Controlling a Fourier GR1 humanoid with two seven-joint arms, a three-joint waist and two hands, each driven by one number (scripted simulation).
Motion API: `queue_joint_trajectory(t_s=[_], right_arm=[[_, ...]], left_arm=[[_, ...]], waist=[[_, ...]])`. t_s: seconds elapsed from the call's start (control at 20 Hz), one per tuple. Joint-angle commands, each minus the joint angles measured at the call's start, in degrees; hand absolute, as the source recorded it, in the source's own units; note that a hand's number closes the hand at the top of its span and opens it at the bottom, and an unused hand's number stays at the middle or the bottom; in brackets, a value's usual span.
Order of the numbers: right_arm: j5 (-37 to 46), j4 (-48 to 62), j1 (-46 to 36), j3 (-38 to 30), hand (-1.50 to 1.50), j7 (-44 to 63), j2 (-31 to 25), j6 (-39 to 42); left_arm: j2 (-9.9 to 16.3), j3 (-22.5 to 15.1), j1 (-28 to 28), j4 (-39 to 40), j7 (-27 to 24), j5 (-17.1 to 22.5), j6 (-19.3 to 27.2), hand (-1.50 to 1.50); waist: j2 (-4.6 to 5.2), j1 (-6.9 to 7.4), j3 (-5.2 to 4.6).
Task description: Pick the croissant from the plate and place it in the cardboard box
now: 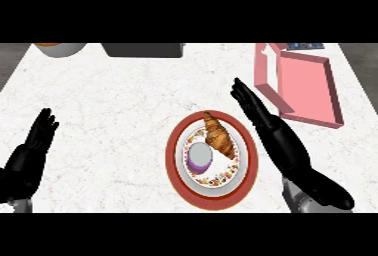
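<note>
A golden-brown croissant lies on the upper right part of a red-rimmed plate with a white flowered centre. Beside it on the plate sits a small purple and white round thing. My right hand stretches just right of the plate, fingers straight and pointing up-left, apart from the croissant. A pink open box stands at the upper right of the counter, beyond the right hand. At the lower left edge my left hand rests open, fingers up.
A grey bowl with an orange rim sits at the top left edge. A dark grey block stands at the top centre. A blue patterned thing peeks behind the box. White marble counter spreads between them.
</note>
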Motion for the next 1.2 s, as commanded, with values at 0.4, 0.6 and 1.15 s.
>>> queue_joint_trajectory(t_s=[0.4,0.6,1.15], right_arm=[[25.32,7.55,-16.38,10.03,-1.50,-7.47,-21.39,14.95],[16.75,28.76,-9.70,6.42,-1.50,-29.34,-15.13,14.37],[35.45,44.09,-28.83,10.27,-1.50,-40.64,-19.72,10.54]], left_arm=[[6.54,0.30,-2.75,4.79,6.13,-9.99,4.46,0.00],[6.55,-0.35,-6.13,5.88,9.77,-11.53,4.96,0.00],[5.56,-0.64,-8.95,8.84,9.60,-13.85,5.40,0.00]], waist=[[-0.84,1.63,0.86],[0.57,1.98,1.34],[-0.46,2.19,1.04]])
